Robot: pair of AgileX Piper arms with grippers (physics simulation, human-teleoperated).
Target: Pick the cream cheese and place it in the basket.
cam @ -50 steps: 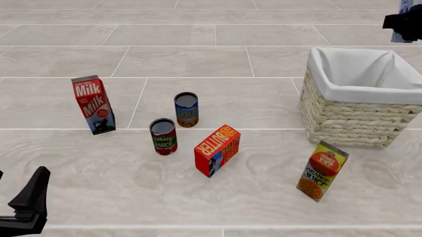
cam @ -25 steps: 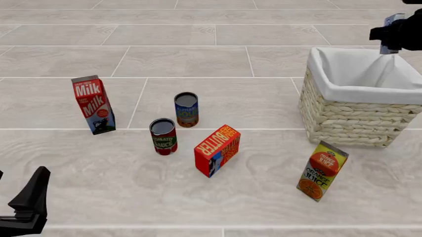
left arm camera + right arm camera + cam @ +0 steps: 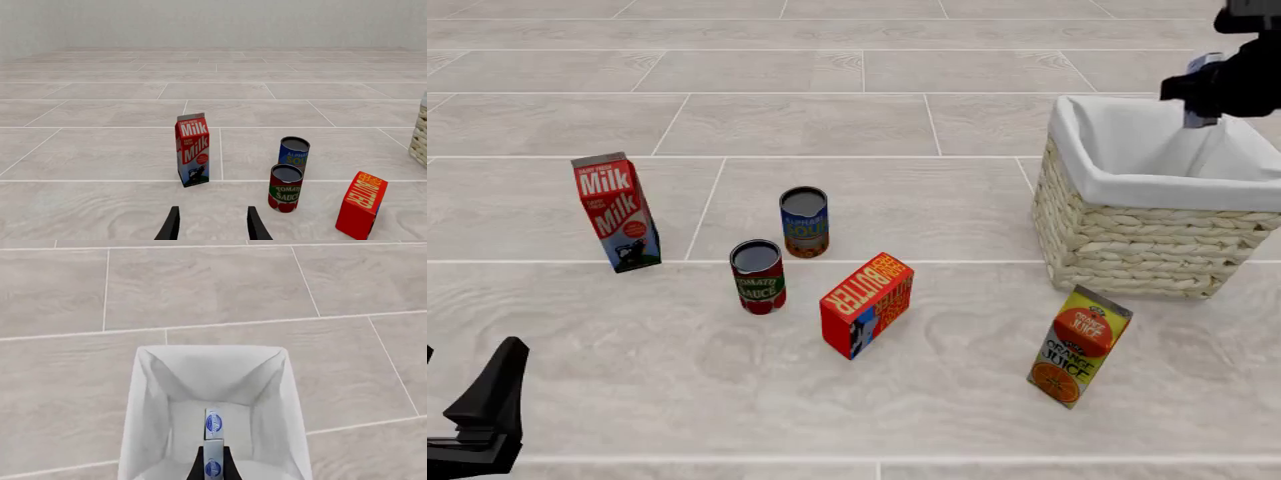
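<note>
Pale blue-and-white, the cream cheese (image 3: 213, 445) is clamped edge-on in the right gripper's (image 3: 213, 460) jaws and juts out beyond their tips, above the open mouth of the basket (image 3: 1121, 240), presumably so a release drops it inside. Well away from the basket, the left gripper (image 3: 212, 225) idles, jaws wide and empty.

A simulated test scene is shown rather than a real room: a flat pale tiled surface (image 3: 827, 120) is rendered without clutter, a blank wall (image 3: 213, 22) is seen behind, and grocery items are scattered about.
</note>
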